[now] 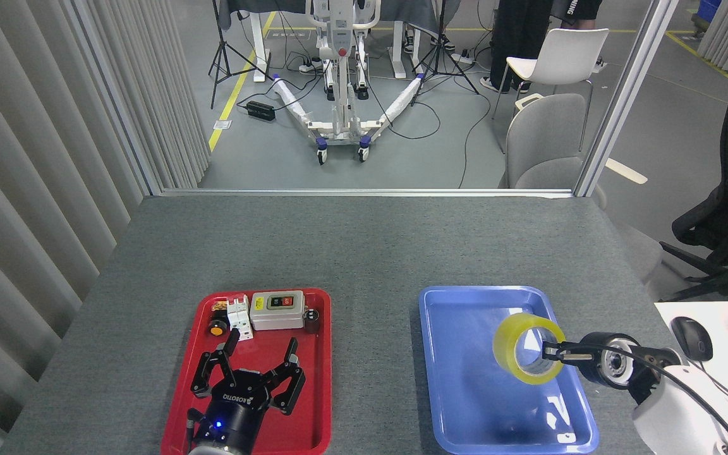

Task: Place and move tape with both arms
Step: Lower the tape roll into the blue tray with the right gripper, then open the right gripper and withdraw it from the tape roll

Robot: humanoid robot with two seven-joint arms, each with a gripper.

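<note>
right gripper (550, 352) grips the tape (528, 348) by its core, the roll standing on edge just left of it over the blue tray (465, 379). left gripper (247, 373), fingers spread wide and empty, hovers over the red tray (313, 404), a switch box (277, 309) beyond it.

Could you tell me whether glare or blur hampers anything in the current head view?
In the head view, white glare patches sit on the blue tray near its front right; the tape and left gripper look sharp; the right gripper is seen from the side, plainly gripping the tape.
</note>
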